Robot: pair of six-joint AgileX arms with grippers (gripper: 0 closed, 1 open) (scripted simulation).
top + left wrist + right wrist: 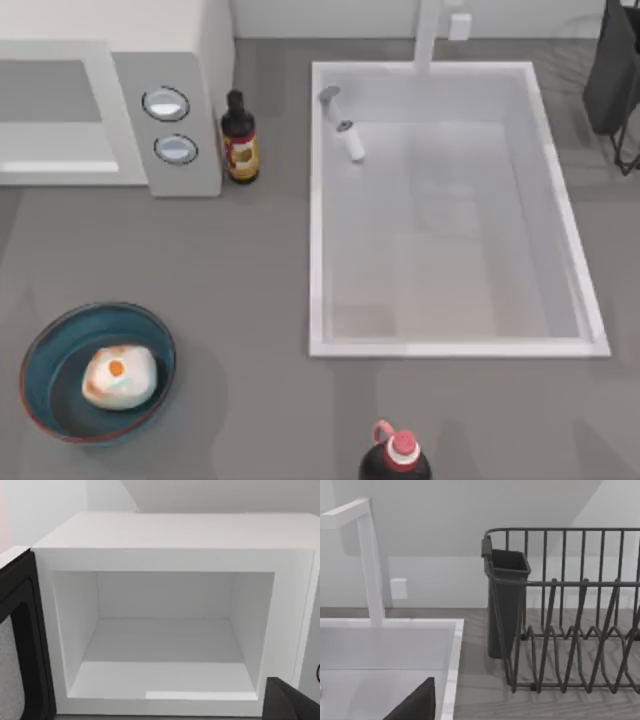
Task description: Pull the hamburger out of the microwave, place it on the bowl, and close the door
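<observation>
Cream lumpy hamburger (118, 377) in round glossy teal bowl (45, 350)

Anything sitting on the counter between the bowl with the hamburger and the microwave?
No. In the top view the grey counter is bare between the bowl, which holds the hamburger, and the microwave. The dark bottle stands beside the microwave, off that line.

Open counter ahead of us, microwave mouth unblocked

We see bare cavity inside the microwave (165, 645), its door (20, 645) swung aside; a dark bottle (239, 138) stands just beside it, the bowl (60, 345) at front left.
</observation>
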